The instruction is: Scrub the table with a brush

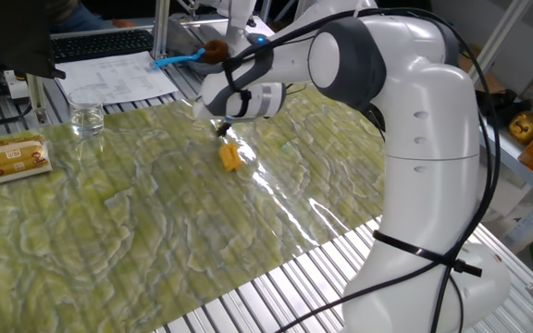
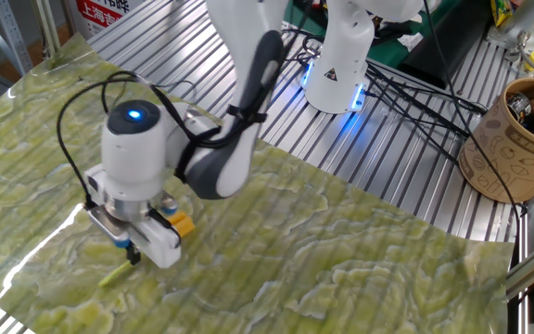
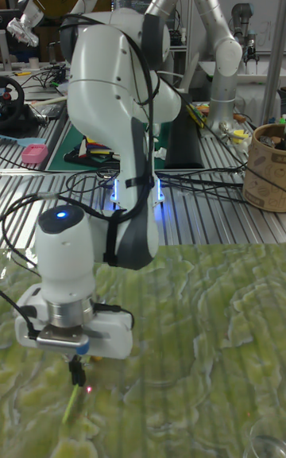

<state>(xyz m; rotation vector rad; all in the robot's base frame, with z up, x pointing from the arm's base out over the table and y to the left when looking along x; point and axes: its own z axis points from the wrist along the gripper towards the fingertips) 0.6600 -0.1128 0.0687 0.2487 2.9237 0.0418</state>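
The brush has a bright yellow ribbed head (image 1: 231,157) pressed onto the green-yellow marbled table (image 1: 109,240), right of the sheet's middle. My gripper (image 1: 222,128) hangs just above it, shut on the brush's thin pale stick. In the other fixed view the yellow head (image 2: 181,224) peeks out beside the gripper (image 2: 135,252), and the stick's free end (image 2: 114,276) pokes out toward the lower left over the table (image 2: 341,269). The tall fixed view shows the gripper (image 3: 77,369) from the front with the stick (image 3: 71,402) slanting down; the head is hidden there.
A tan packet (image 1: 12,157) lies at the sheet's left end and a clear glass (image 1: 88,118) stands at its far edge. A blue-handled brush (image 1: 179,57), papers and a keyboard lie behind. A brown cup (image 2: 517,139) stands on the bare metal slats.
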